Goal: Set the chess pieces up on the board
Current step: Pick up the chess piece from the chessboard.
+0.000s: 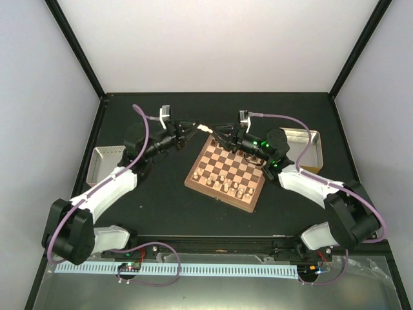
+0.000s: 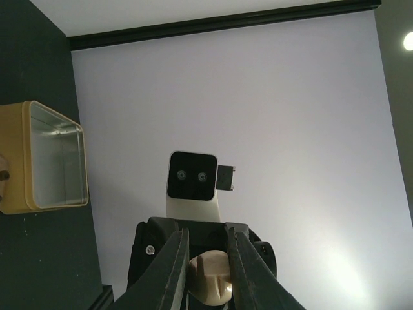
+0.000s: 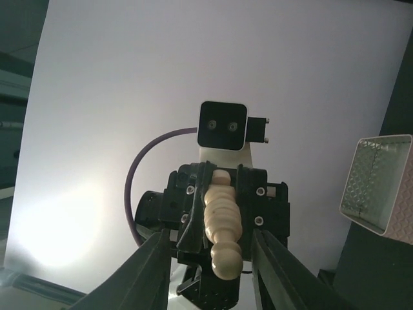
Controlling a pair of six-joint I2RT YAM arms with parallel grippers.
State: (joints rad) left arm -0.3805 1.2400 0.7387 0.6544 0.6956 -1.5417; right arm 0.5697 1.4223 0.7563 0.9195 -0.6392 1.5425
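Left gripper (image 2: 206, 236): closed narrowly on a pale cream turned wooden chess piece (image 2: 210, 279), which is clamped between its two dark fingers (image 2: 174, 271).
Right gripper (image 3: 210, 236): spread wide, with one finger (image 3: 150, 274) on each side of the same cream piece (image 3: 222, 226); neither finger touches it.
Piece relative to the grippers: it lies roughly level, bridging the gap between the two facing grippers. Its rounded end reaches in between the right gripper's spread fingers.
Piece in the top view: a small pale sliver (image 1: 204, 128) held in the air just past the far corner of the board, with the left gripper (image 1: 192, 129) and the right gripper (image 1: 217, 133) on either side of it.
Board: a square wooden chessboard with tan and dark brown checks (image 1: 226, 157) lies turned at an angle on the black table (image 1: 161, 206), between the arms.
Pieces on the board: small pale chessmen (image 1: 223, 181) stand on the near rows; their kinds are too small to tell.
Left tray: a rectangular metal tray (image 1: 106, 155) sits beside the left arm.
Right tray: a yellow-sided metal tray (image 1: 308, 143) sits behind the right arm.
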